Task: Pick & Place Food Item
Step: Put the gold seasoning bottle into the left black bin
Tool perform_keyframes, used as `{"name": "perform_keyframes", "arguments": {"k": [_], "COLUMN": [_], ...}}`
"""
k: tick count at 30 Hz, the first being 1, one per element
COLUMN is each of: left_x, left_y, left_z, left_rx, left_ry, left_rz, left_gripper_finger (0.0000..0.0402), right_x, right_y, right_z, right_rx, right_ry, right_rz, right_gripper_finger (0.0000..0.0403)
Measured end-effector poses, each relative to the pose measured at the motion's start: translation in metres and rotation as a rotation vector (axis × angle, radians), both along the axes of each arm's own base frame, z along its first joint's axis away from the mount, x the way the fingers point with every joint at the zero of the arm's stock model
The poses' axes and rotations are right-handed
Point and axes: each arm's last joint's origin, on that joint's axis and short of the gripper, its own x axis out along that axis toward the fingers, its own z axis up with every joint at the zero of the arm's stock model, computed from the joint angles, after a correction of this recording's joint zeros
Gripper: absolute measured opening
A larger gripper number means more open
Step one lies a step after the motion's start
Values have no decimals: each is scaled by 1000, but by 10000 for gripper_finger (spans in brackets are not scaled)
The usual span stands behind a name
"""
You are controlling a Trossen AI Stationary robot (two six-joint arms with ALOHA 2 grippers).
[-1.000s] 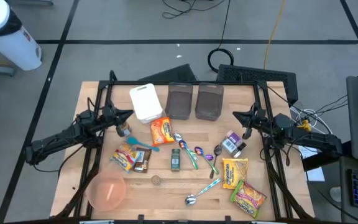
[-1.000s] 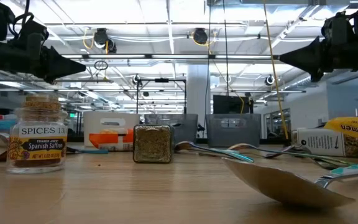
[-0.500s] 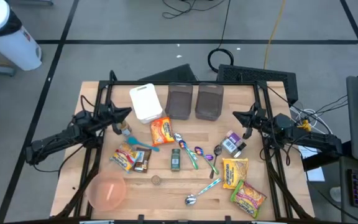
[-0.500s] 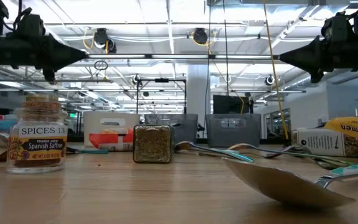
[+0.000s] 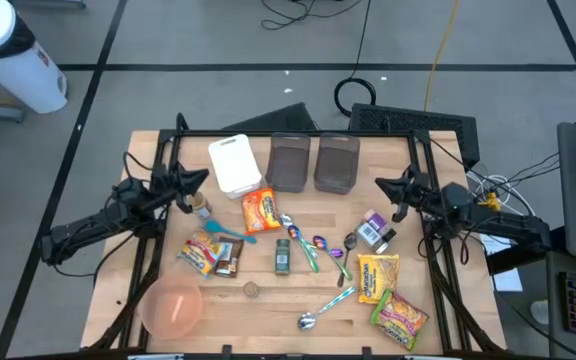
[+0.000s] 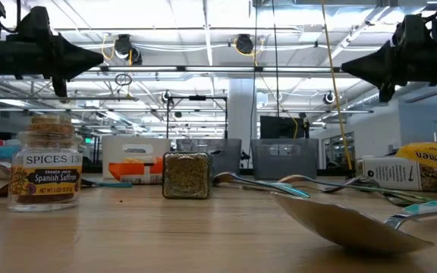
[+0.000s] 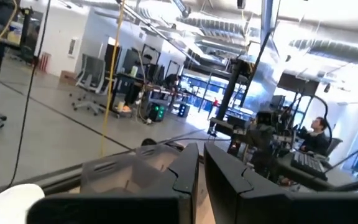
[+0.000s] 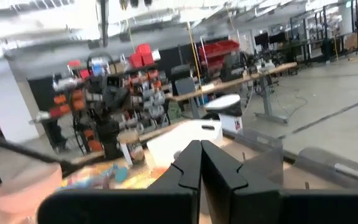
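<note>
Fingers of the left gripper sit nearly together, holding nothing, raised well above the table by a jar standing near the left side of the surface. Beside the jar lie a white container and an orange food packet. Right gripper fingers are pressed together, empty, over the surface's right side.

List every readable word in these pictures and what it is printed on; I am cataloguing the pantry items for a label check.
"SPICES", "TRADER JOE'S", "Spanish Saffron": on the cork-topped spice jar, low view.
"Ramen", partly cut off: on the yellow noodle packet at the low view's right edge.
Print on the white carton, the orange packet and the green-and-yellow packets: too small or blurred to read.
</note>
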Motion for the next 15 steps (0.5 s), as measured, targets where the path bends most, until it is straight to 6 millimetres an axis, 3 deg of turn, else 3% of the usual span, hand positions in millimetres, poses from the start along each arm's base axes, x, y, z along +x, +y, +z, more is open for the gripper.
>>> {"name": "perform_keyframes", "arguments": {"k": [3,8,15], "left_x": [0,-2,-11], "left_y": [-1,-1,-1], "left_z": [0,9,33], "left_rx": [17,72,102], "left_ry": [9,-25,-87], "left_rz": [-21,7,126], "left_gripper_finger": [59,135,244], "right_x": [-1,1,6], "right_y": [-1,-1,-2], "right_z": [6,16,26], "right_rx": [-7,-159,-295], "right_ry": [-61,-97,-142], "right_rz": [-24,-61,-101], "right_gripper_finger": [0,14,76]}}
